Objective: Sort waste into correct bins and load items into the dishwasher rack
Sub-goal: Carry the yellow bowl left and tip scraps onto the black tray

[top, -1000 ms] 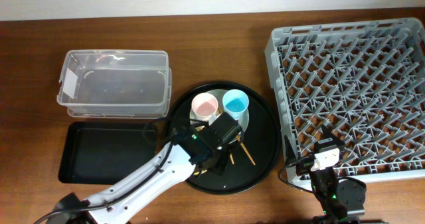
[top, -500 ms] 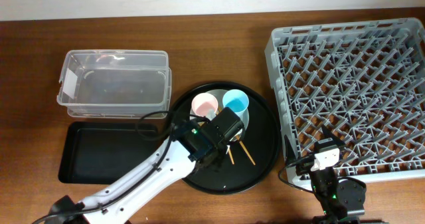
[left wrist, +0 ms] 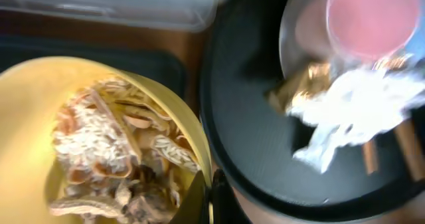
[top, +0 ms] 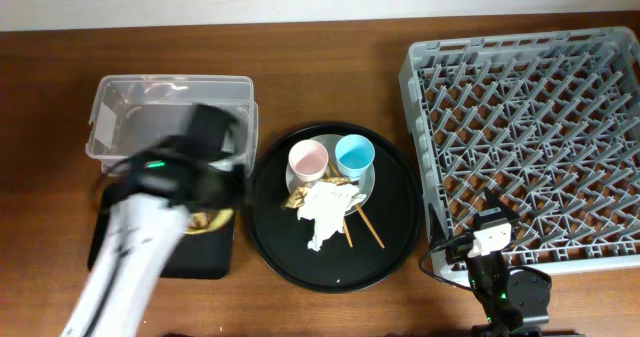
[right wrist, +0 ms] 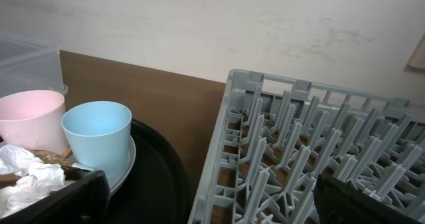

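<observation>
over the black tray (top: 205, 255) at the left, the left gripper (left wrist: 204, 196) clamps the rim of the yellow bowl (left wrist: 40, 104), food scraps (left wrist: 113, 144) heaped inside; the right gripper (right wrist: 212, 197) gapes by the rack (right wrist: 299, 151).

One round black tray (top: 392, 249) and what is counted around it

On it: two cups, one pink cup (top: 308, 160) and one light-blue cup (top: 354, 156); one grey plate (top: 366, 185); one crumpled white napkin (top: 322, 209); one brown scrap (top: 296, 200); two chopsticks (top: 371, 229). Left of it in the overhead view: two bins, one clear tub (top: 170, 127) and one black rectangular tray (top: 205, 259), plus one yellow bowl (left wrist: 33, 98) holding one heap of food scraps (left wrist: 106, 144). Right of it: one dishwasher rack (top: 520, 137).
</observation>
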Robot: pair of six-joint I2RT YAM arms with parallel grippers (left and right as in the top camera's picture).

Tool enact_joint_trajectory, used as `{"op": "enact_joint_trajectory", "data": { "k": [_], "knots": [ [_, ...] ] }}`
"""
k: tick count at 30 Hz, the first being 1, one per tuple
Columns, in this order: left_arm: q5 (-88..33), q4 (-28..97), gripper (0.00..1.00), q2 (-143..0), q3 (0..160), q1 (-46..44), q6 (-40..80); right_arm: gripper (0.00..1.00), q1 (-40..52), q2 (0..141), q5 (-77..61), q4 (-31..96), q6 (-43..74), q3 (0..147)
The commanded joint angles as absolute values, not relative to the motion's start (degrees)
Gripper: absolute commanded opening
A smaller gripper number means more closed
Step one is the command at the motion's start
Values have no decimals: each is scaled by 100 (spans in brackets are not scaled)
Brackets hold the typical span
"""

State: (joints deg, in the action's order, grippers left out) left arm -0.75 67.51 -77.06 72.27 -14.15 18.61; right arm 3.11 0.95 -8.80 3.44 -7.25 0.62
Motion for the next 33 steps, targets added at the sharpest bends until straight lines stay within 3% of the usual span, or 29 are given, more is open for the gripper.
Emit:
{"op": "enact_joint_trajectory", "data": {
  "k": [1, 8, 16, 24, 33],
  "knots": [
    [-2147, 6617, 0, -7205, 7323, -97, 902, 99, 336, 73, -845, 368, -657, 32],
    [-4685, 6447, 0, -7113, 6932, 2178, -102, 99, 338, 73, -845, 370, -657, 32],
    [-7229, 5629, 0, -7126, 5376, 4335, -792, 99, 338, 73, -845, 370, -657, 32],
    [-8820, 4058, 0, -7140, 3911, 5363, -847, 99, 338, 73, -845, 370, -655, 32],
    [-9019, 3944, 0, -7561, 3736, 5568, -805, 99, 338, 73, -845, 370, -657, 32]
  ]
}}
